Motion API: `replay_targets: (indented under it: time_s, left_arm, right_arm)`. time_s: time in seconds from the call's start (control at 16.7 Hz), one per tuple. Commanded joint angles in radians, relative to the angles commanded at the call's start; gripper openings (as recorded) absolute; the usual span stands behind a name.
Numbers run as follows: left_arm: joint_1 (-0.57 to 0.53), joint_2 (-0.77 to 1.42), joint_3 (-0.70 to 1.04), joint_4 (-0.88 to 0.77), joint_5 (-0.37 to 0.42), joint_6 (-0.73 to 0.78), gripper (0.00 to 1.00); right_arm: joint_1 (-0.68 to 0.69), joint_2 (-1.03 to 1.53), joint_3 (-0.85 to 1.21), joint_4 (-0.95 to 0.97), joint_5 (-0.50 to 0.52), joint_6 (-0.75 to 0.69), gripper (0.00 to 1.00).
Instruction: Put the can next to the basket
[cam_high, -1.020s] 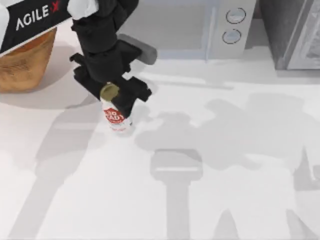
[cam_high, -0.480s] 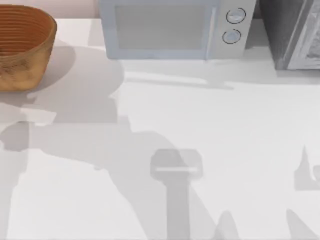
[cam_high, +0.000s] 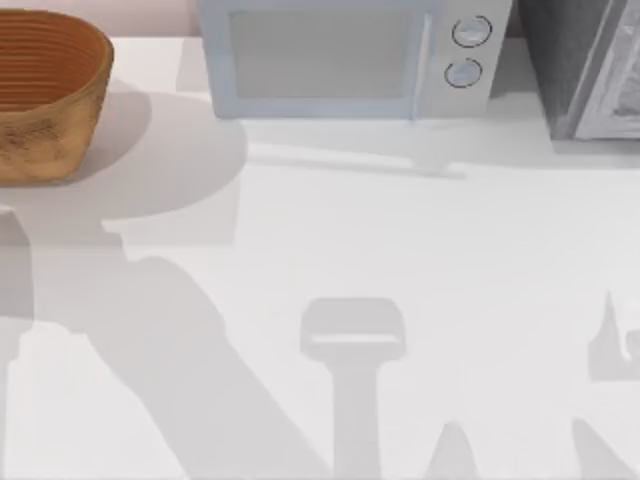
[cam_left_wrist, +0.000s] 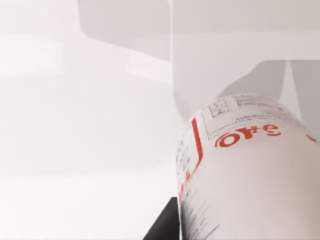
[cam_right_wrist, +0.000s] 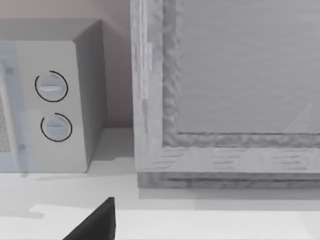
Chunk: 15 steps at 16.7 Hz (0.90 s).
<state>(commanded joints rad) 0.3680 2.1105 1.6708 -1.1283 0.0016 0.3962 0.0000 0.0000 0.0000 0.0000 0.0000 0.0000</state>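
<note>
Basket (cam_high: 45, 95) at ten o'clock on the table (cam_high: 400, 260), microwave (cam_high: 340, 60) at twelve, can (cam_left_wrist: 250, 170) close before the left wrist camera above bare table, held in the left gripper, cabinet (cam_right_wrist: 225, 90) beside microwave.

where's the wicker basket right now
The round orange-brown woven wicker basket stands at the far left of the top view, left of the pale microwave.

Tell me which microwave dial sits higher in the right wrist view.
The upper round dial on the grey microwave, directly above the lower round dial.
</note>
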Motion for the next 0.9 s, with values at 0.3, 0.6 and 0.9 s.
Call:
replay_targets:
  time_s: [0.3,0.6,0.9]
  left_arm:
    - [0.019,0.001,-0.007,0.001,0.004,0.041,0.0]
    - [0.146,0.003,-0.013,0.01,0.025,0.114,0.0]
    - [0.063,0.001,-0.018,0.021,0.016,0.043,0.0]
  right_arm:
    - [0.0,0.0,0.0,0.0,0.0,0.0,1.0]
    - [0.0,0.0,0.0,0.0,0.0,0.0,1.0]
    - [0.0,0.0,0.0,0.0,0.0,0.0,1.0]
